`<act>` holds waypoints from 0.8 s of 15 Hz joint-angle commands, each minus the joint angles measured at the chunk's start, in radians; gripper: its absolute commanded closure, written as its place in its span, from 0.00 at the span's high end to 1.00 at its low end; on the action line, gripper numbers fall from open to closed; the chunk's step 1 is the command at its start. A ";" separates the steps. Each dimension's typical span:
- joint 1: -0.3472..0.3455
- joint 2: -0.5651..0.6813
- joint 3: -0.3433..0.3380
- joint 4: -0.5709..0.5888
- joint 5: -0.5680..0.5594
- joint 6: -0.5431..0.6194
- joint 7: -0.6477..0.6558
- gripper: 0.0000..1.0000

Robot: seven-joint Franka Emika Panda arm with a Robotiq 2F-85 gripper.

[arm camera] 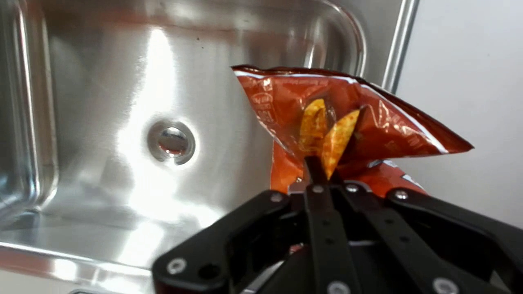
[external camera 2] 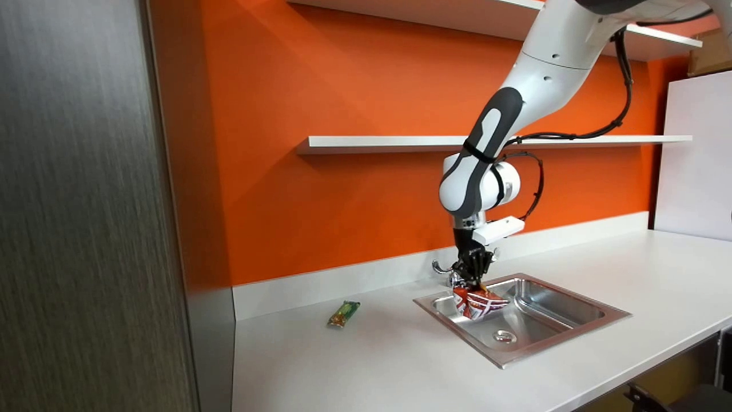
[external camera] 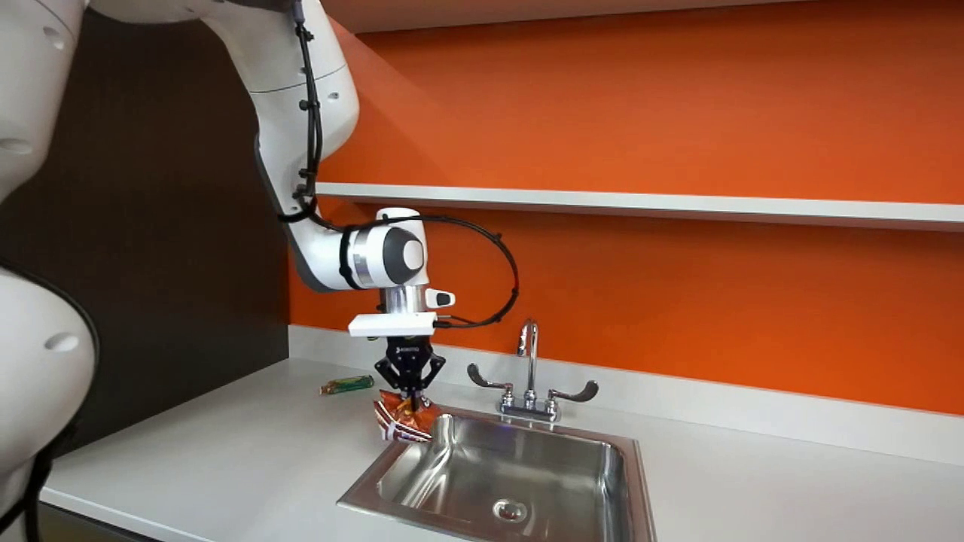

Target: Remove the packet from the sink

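The red packet (arm camera: 282,106), creased and marked with white lines and yellow, chip-like shapes, is held by the gripper (external camera: 413,401), whose fingers (arm camera: 315,171) stand close together with part of the packet pinched between them. In the wrist view, the packet overlaps the edge of the sink (external camera: 542,474), part of it in front of the steel basin and part in front of the pale counter (external camera: 226,444); whether it touches the rim I cannot tell. The drain (arm camera: 173,141) shows round and shiny in the basin floor, apart from the packet. Behind the sink stands a chrome faucet (external camera: 532,369) with a curved spout and a lever handle (external camera: 488,379) at either side. On the counter, toward the end of the sink where the packet is held, a small green wrapper (external camera 2: 344,313) lies by itself, seen in both exterior views. Above the gripper, the white arm (external camera: 309,241) bends downward, with a black cable (external camera: 514,278) that loops out near the wrist. At the back rises an orange wall (external camera: 715,301) with a white shelf (external camera: 640,199), and a dark panel (external camera: 173,226) stands at one end of the counter.
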 commanded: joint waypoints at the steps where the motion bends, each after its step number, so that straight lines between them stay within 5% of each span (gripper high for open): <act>1: 0.036 -0.017 0.041 0.001 -0.049 -0.045 0.041 0.00; 12: 0.110 0.078 0.102 0.039 -0.086 -0.065 0.035 0.00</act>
